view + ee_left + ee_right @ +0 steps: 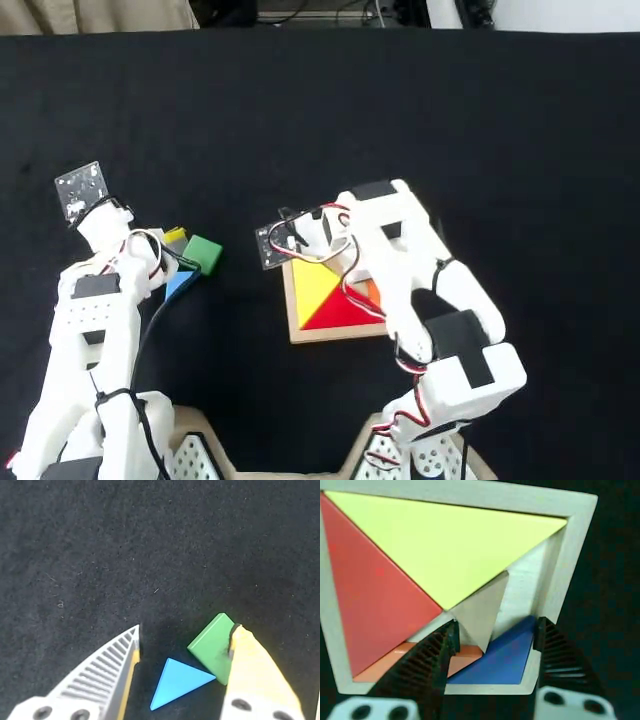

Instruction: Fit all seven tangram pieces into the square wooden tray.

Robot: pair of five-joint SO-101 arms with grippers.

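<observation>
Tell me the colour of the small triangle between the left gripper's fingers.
The triangle is light blue; left wrist view.

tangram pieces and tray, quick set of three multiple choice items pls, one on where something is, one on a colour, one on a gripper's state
1. The light blue triangle lies
A. stacked on another piece
B. on the black table between the fingers of the left gripper
C. lifted in the air

2. The square piece beside that triangle is
A. green
B. orange
C. red

3. The right gripper is
A. shut on a piece
B. open over the tray
C. shut and empty

Answers:
1 B, the left wrist view shows it flat on the cloth with a finger on either side.
2 A, both the high view and the left wrist view show it green.
3 B, the right wrist view shows its fingers spread apart with the tray below them.
</observation>
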